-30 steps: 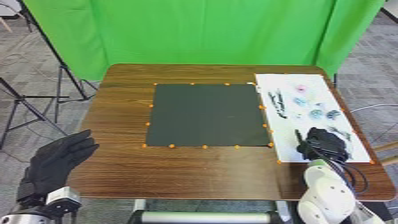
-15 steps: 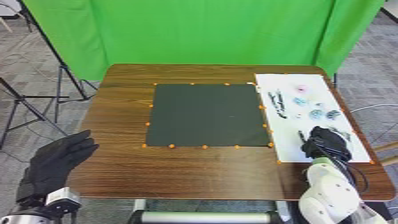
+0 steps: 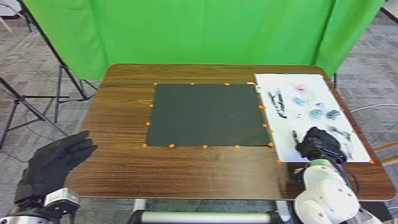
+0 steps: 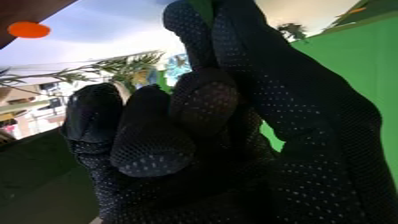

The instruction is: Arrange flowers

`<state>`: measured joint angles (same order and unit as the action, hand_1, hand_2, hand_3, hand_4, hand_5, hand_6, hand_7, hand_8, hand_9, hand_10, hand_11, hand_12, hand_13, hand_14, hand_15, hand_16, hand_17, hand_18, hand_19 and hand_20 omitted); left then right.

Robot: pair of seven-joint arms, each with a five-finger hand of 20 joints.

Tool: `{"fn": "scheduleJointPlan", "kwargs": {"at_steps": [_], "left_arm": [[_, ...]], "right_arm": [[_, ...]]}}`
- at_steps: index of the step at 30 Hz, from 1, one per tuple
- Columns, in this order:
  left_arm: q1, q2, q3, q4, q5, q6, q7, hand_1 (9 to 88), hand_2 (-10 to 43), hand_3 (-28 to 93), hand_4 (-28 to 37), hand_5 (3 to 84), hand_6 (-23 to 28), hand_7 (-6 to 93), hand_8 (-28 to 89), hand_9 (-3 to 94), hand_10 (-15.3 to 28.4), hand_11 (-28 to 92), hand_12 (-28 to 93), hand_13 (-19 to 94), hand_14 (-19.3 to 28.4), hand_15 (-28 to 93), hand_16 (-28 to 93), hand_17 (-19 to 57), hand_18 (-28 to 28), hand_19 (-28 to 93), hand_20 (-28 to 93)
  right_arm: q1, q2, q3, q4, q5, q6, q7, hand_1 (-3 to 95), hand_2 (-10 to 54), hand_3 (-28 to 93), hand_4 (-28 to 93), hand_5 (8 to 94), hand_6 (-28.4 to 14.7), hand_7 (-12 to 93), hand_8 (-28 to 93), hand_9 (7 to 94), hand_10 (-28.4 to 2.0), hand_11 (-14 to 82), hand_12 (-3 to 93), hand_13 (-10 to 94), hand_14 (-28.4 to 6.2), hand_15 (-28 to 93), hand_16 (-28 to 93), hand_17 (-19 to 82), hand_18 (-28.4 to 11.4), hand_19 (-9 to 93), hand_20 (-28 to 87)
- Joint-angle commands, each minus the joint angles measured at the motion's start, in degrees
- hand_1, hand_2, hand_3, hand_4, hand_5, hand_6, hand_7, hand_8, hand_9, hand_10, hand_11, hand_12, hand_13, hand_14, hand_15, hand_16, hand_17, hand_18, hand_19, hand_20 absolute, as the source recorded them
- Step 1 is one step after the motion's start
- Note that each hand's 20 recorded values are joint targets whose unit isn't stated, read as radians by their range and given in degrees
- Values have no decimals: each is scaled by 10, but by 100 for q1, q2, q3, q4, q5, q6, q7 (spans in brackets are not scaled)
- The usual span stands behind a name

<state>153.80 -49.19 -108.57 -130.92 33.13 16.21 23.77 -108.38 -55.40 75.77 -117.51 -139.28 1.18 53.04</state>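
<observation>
Right robot hand [image 3: 320,144] is near small pink and pale-blue flowers [image 3: 316,114].

The head view looks from above the near side of the counter [image 3: 204,177], forward and down, and it stands far enough to take the whole top and the green curtain [image 3: 213,35] behind. The right wrist view looks from very near, over the right robot hand [image 3: 322,146] and past its fingers [image 4: 153,157], and the scene in it is tilted. Both views share this hand, the white sheet [image 3: 306,80] and the curtain.
</observation>
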Motion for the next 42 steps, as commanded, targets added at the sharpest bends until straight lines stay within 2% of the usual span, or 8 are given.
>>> {"fn": "scheduleJointPlan", "kwargs": {"at_steps": [1, 16, 17, 18, 19, 35, 39, 42], "left_arm": [[150, -30, -19, -56, -15, 24, 20, 271, 65, 779, -208, 491, 147, 137, -90, 398, 227, 364, 91, 276, 277, 574, -121, -102, 215, 591, 123], [130, 51, -31, -57, -35, 52, 44, 270, 65, 780, -208, 490, 147, 138, -90, 398, 226, 366, 92, 275, 277, 573, -121, -102, 215, 591, 123], [194, 96, -28, -72, -82, 105, 142, 269, 65, 780, -208, 490, 147, 137, -91, 398, 226, 366, 91, 276, 277, 574, -121, -102, 215, 591, 123], [158, 78, -35, -68, -54, 80, 71, 270, 65, 780, -208, 490, 147, 137, -91, 398, 226, 365, 91, 276, 277, 574, -121, -102, 215, 591, 123], [172, 103, -32, -62, -80, 95, 127, 270, 65, 780, -208, 490, 147, 137, -91, 398, 226, 365, 91, 276, 277, 574, -121, -102, 216, 591, 123], [144, 198, -33, -40, -91, 93, 134, 270, 65, 779, -208, 491, 148, 135, -90, 398, 226, 366, 90, 276, 277, 574, -121, -102, 215, 591, 123], [237, 184, -71, -68, -101, 126, 163, 269, 64, 780, -208, 490, 147, 136, -90, 399, 226, 366, 90, 276, 276, 574, -121, -102, 215, 591, 123], [312, 146, -113, -84, -113, 134, 171, 269, 64, 780, -208, 490, 147, 136, -90, 399, 226, 365, 90, 276, 276, 574, -121, -101, 215, 591, 123]], "right_arm": [[-52, 76, -45, -41, -39, 223, 69, 530, -95, 752, -248, 856, -31, 300, 206, 845, -112, 638, 346, 821, -90, 784, 318, 465, -256, 932, 301], [541, 356, -261, -244, -141, 477, 65, 529, -95, 756, -237, 861, -32, 301, 212, 850, -110, 641, 343, 829, -89, 784, 317, 474, -258, 932, 313], [612, 354, -283, -249, -124, 468, 13, 529, -95, 757, -236, 860, -32, 301, 213, 851, -109, 641, 343, 829, -89, 784, 317, 475, -258, 932, 314], [612, 369, -291, -294, -129, 476, 28, 529, -95, 757, -236, 861, -32, 301, 213, 852, -110, 641, 343, 830, -89, 784, 317, 475, -258, 932, 314], [694, 378, -333, -288, -131, 493, -13, 529, -95, 757, -235, 861, -32, 300, 212, 852, -110, 641, 343, 831, -89, 785, 317, 476, -258, 932, 315], [1437, 463, -888, -304, -212, 419, -60, 531, -95, 759, -229, 866, -36, 299, 217, 856, -109, 642, 342, 835, -86, 785, 317, 477, -260, 932, 320], [1046, 459, -457, -481, -169, -351, -11, 528, -95, 741, -229, 847, -49, 289, 212, 824, -121, 625, 342, 802, -100, 771, 318, 441, -260, 931, 268], [585, 421, 79, -683, 249, -1225, -23, 494, -95, 714, -215, 784, -70, 273, 184, 757, -152, 584, 344, 732, -131, 754, 286, 368, -271, 924, 157]]}}
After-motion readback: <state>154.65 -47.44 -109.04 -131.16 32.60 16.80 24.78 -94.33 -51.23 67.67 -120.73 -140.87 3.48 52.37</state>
